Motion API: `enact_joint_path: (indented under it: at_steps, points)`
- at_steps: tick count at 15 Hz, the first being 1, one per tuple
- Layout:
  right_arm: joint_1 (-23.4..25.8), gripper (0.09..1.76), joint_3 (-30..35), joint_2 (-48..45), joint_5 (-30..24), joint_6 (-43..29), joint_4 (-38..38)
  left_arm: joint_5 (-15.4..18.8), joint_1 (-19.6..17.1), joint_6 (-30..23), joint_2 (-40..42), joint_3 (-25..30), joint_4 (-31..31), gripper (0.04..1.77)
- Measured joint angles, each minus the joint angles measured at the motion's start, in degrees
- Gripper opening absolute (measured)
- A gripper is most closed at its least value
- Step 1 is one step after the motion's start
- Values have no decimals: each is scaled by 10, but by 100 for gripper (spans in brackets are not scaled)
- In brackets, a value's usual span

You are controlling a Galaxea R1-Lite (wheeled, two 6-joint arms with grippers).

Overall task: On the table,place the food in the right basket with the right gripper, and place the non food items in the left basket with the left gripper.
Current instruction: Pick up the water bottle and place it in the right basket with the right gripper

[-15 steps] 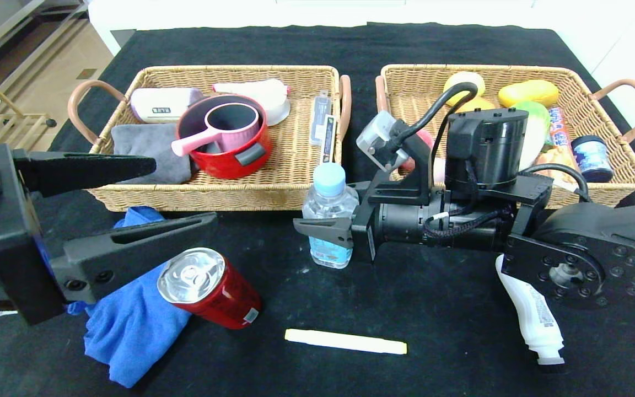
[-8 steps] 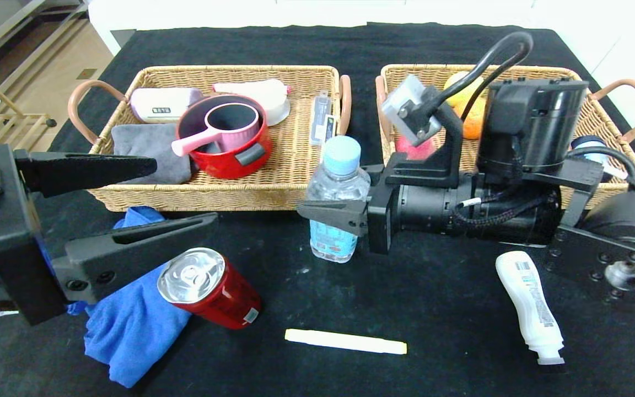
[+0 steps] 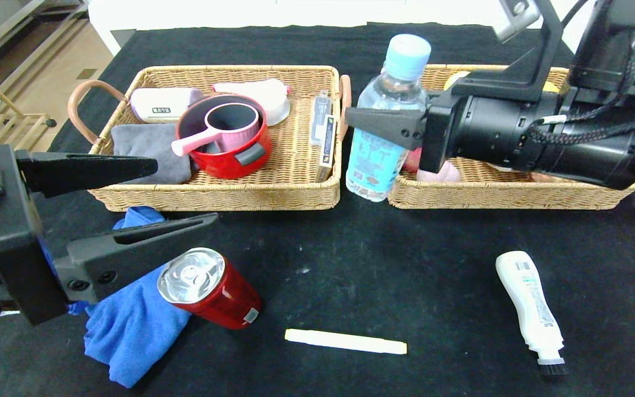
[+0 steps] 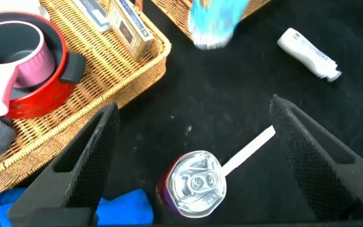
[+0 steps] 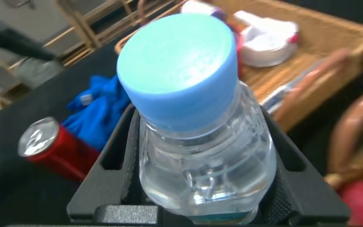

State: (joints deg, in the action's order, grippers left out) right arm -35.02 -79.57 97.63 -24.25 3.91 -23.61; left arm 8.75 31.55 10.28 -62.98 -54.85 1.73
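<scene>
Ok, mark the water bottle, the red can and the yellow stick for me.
water bottle (image 3: pixel 375 160), head view, blue label.
red can (image 3: pixel 192 274), head view, silver top.
yellow stick (image 3: pixel 345 341), head view, mid-length.

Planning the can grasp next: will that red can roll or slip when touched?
The can lies tilted against the blue cloth, so it would probably roll if nudged. Its smooth round metal body may slip. The cloth might stop it leftward.
</scene>
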Motion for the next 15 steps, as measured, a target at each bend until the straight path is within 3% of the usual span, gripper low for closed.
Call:
enact_joint_path:
  at_steps: [5,12,15]
  points:
    - [58,103,-101,9,41,-14,43,0,0,0,-1,1,0,172]
    - [114,103,-299,112,88,-14,112,0,0,0,-1,3,0,172]
    - [125,103,-336,153,100,-13,118,1,0,0,-2,4,0,172]
